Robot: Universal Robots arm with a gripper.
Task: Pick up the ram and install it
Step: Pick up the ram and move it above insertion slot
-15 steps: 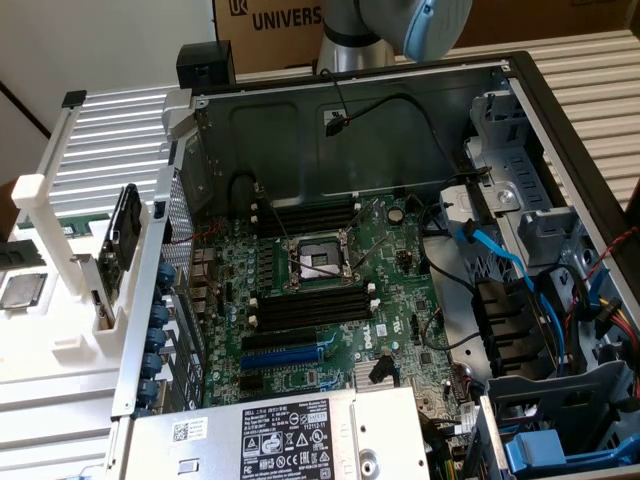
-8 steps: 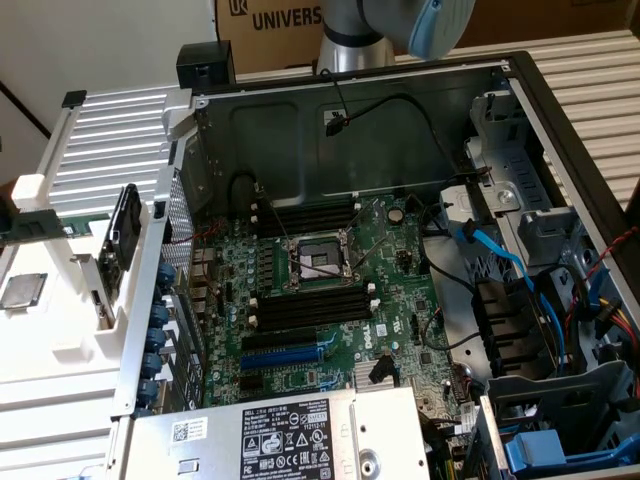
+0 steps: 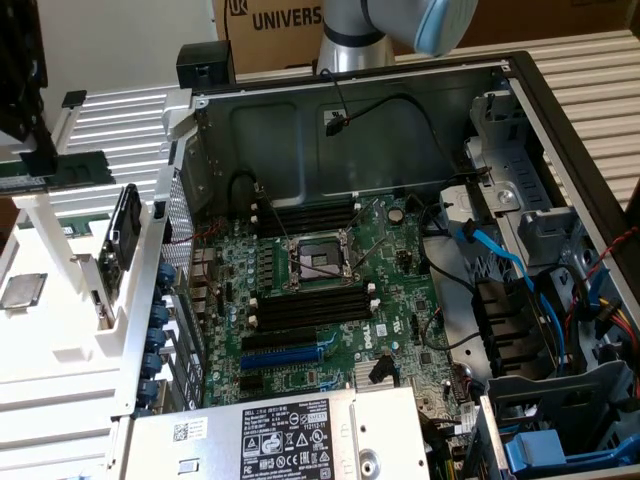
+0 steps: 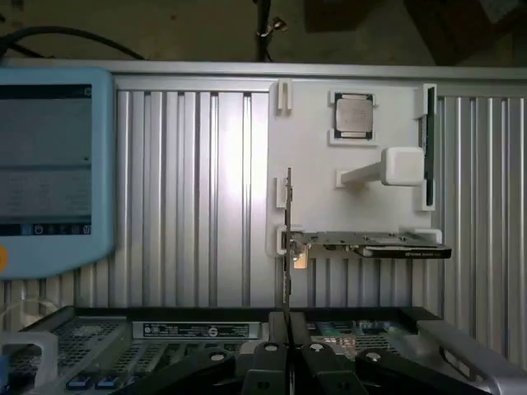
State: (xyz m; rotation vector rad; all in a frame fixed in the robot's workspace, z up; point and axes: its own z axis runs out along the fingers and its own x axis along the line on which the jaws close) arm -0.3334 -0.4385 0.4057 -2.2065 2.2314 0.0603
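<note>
Closest in is my gripper, its jaws drawn narrow and pinched on the ram, one thin stick seen edge-on from the wrist. In the exterior view its green length lies level over the white tray at that view's left, outside the computer case. Whether it is clear of the tray I cannot tell.

The tray carries one square processor chip, one graphics card standing on edge and one white block.

The open case holds one motherboard with one processor socket. A bank of long black memory slots lies on either side of the socket (two apiece, as far as I can make out). There is also one blue expansion slot and one labelled power supply, cut off by the frame. Blue cables tangle at the exterior view's right, their ends hidden. One light-blue tablet is also cut off.
</note>
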